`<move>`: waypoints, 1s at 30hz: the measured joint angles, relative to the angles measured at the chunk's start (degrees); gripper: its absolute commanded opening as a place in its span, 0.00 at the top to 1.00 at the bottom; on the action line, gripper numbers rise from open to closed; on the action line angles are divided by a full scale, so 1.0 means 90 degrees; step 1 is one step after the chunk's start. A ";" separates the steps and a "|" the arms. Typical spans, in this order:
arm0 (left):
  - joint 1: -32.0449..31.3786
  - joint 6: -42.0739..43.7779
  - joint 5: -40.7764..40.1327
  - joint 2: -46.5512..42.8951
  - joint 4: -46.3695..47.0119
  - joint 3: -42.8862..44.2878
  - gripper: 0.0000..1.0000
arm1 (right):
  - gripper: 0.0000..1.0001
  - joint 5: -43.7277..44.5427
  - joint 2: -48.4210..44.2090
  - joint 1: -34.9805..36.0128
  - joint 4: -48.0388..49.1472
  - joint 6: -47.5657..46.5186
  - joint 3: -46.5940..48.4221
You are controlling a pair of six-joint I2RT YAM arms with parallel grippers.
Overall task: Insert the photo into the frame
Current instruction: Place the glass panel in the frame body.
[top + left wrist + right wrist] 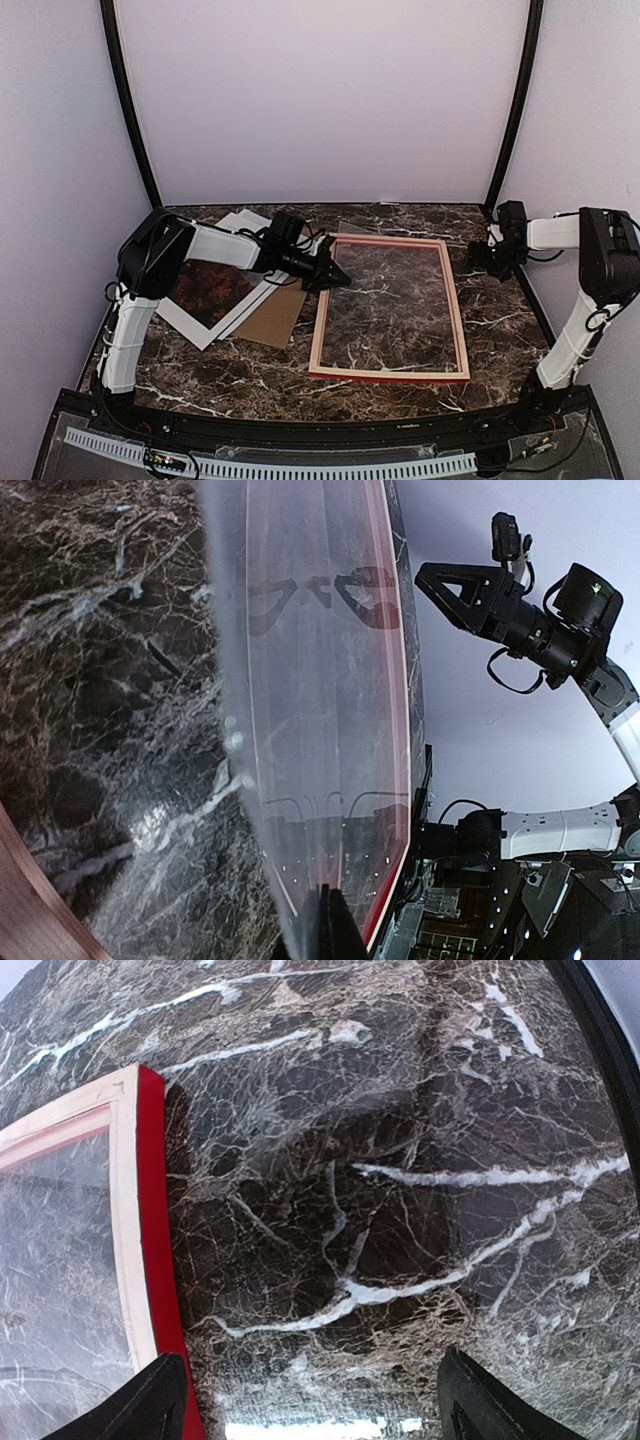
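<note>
The frame lies flat on the marble table with its pale wood back up and red edges showing. The photo, red trees with a white margin, lies at the left, partly under my left arm. My left gripper is at the frame's far left corner, shut on the edge of a clear sheet that reaches out over the frame opening. The closed fingertips pinch that sheet. My right gripper hovers off the frame's far right corner, open, with only bare table between its fingers.
A brown backing board lies between the photo and the frame. A pale sheet sticks out behind the left arm. Black posts and lilac walls close in the table. The right arm shows in the left wrist view.
</note>
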 measured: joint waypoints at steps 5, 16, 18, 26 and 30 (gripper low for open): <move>0.0000 0.0005 -0.0002 0.0000 -0.0005 0.0000 1.00 | 0.09 0.0000 -0.0005 0.0002 0.0000 -0.0002 -0.0005; 0.0002 0.0097 -0.0027 0.0000 -0.0039 0.0000 1.00 | 0.08 -0.0002 -0.0007 0.0002 0.0002 -0.0002 -0.0024; 0.0002 0.0104 -0.0032 0.0000 -0.0051 0.0000 1.00 | 0.07 -0.0002 -0.0007 0.0002 0.0000 -0.0002 -0.0044; 0.0002 0.0146 -0.0046 0.0000 -0.0063 0.0000 1.00 | 0.06 -0.0002 -0.0007 0.0007 0.0002 -0.0005 -0.0080; 0.0002 0.0170 -0.0051 0.0000 -0.0090 0.0000 1.00 | 0.05 -0.0002 -0.0007 0.0027 0.0000 -0.0002 -0.0095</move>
